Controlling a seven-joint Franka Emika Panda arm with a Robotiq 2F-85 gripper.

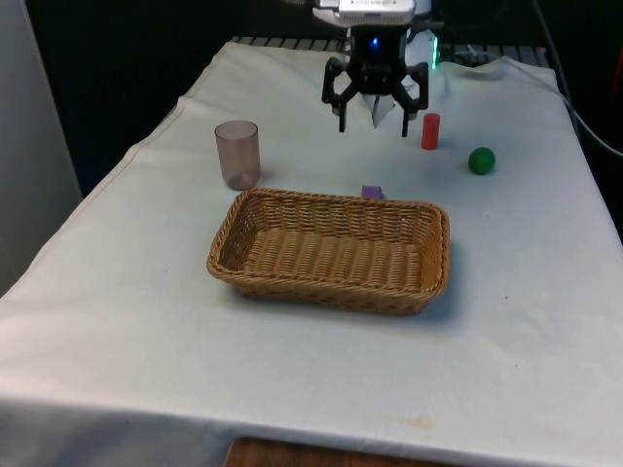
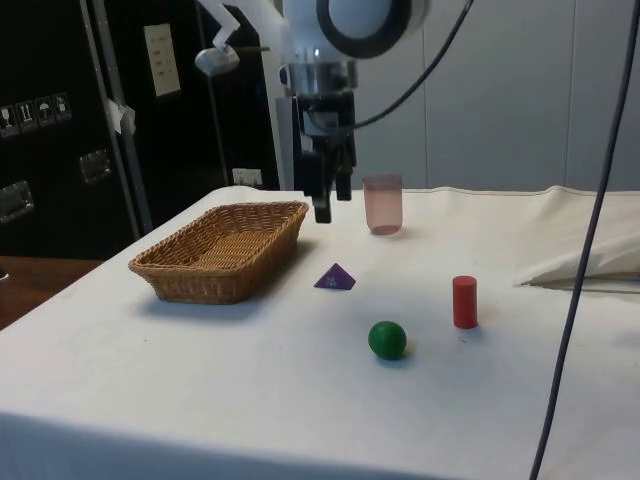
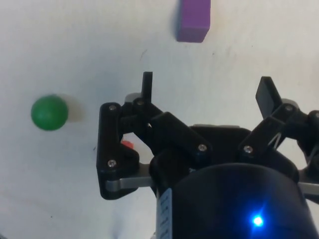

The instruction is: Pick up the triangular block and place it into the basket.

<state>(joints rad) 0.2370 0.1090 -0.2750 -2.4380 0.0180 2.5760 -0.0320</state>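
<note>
Gripper (image 1: pixel 373 127) hung above the cloth, fingers spread wide, nothing between them. Purple triangular block (image 2: pixel 335 277) lay on the table just beside the wicker basket (image 2: pixel 205 262), outside it. Green ball (image 2: pixel 387 340) and red cylinder (image 2: pixel 464 301) stood near.

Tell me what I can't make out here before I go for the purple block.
- Purple block: front view, mostly hidden behind the basket rim.
- Purple block: wrist view, cut off by the picture's edge.
- Red cylinder: wrist view, mostly hidden behind the open gripper.
</note>
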